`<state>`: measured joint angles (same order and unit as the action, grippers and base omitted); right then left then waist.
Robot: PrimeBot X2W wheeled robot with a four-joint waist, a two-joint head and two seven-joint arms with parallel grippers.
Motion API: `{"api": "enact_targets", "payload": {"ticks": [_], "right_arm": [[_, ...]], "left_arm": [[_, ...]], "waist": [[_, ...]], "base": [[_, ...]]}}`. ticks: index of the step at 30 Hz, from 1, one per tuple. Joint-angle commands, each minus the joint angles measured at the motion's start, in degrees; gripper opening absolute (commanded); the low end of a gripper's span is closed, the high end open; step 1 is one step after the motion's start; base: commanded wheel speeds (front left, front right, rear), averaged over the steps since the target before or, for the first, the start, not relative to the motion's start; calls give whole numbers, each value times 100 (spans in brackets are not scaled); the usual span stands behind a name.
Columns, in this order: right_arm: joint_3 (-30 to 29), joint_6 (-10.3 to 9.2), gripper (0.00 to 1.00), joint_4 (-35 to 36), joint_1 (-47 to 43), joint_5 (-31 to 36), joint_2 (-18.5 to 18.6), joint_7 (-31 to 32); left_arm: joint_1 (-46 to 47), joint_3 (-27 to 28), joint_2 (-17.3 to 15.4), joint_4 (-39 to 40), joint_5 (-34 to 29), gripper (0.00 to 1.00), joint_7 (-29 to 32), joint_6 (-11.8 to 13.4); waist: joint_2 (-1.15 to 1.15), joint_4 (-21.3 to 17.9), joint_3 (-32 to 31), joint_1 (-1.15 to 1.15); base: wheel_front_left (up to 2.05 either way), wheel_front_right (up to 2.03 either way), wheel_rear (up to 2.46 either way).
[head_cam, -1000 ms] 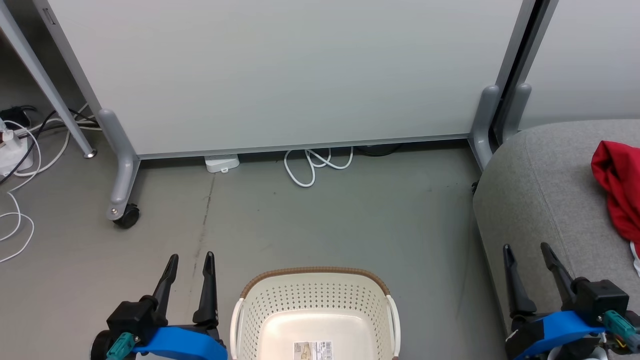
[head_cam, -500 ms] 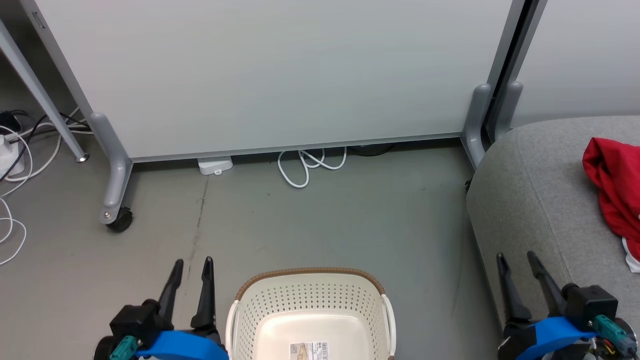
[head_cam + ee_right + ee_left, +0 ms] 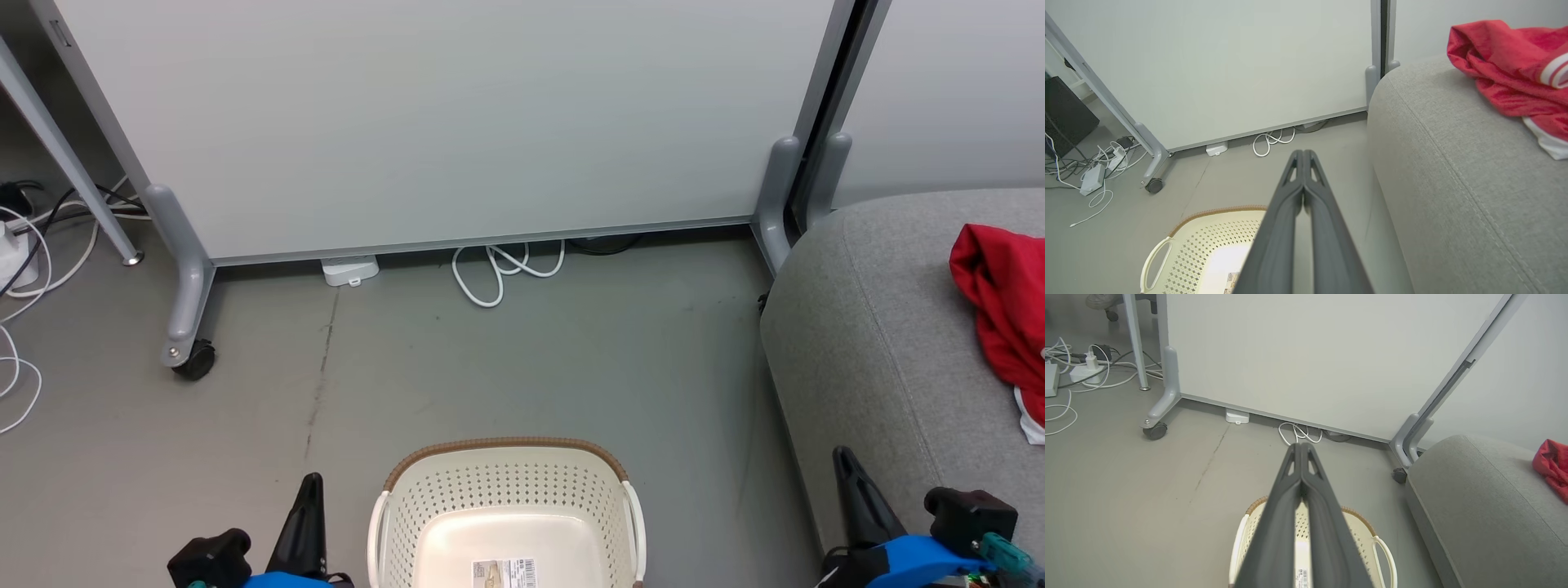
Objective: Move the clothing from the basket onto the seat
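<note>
Office-like lab space: wheeled partition panel (image 3: 457,122), trailing white cables (image 3: 508,265), power strip (image 3: 1084,373), bare grey floor (image 3: 531,367).

1. The basket (image 3: 506,490) looks like smooth cream plastic with a slight sheen, its walls pierced by small holes. Its rim is brown with a woven look.
2. The label (image 3: 504,572) on its floor looks like printed paper.
3. The clothing (image 3: 1000,302) is soft red cloth, matt and creased, with white trim.
4. The seat (image 3: 865,343) is covered in light grey cloth, matt and faintly rough, with a stitched seam.
5. The floor (image 3: 506,367) is hard, matt grey and scuffed.
6. The panel (image 3: 449,122) is smooth and pale. Its frame looks like grey painted metal.
7. The cable (image 3: 510,260) has smooth white plastic sheathing.
8. The left gripper (image 3: 1301,445) and right gripper (image 3: 1303,152) have matt dark grey fingers, seemingly plastic.
</note>
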<state>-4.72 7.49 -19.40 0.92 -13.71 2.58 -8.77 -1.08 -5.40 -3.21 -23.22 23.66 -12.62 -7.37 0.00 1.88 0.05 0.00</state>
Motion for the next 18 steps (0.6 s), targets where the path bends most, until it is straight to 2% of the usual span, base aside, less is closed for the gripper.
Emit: {"api": "enact_targets", "payload": {"ticks": [1,18], "right_arm": [[-23,0,0,115,124,-323,15,49],[-48,0,0,217,231,-1953,21,359]], "left_arm": [[166,87,-7,143,272,0,63,13],[306,330,1,355,1695,0,462,48]], "waist": [[0,-3,0,0],[0,-28,-1,0]], "base": [[0,0,0],[0,0,0]]}}
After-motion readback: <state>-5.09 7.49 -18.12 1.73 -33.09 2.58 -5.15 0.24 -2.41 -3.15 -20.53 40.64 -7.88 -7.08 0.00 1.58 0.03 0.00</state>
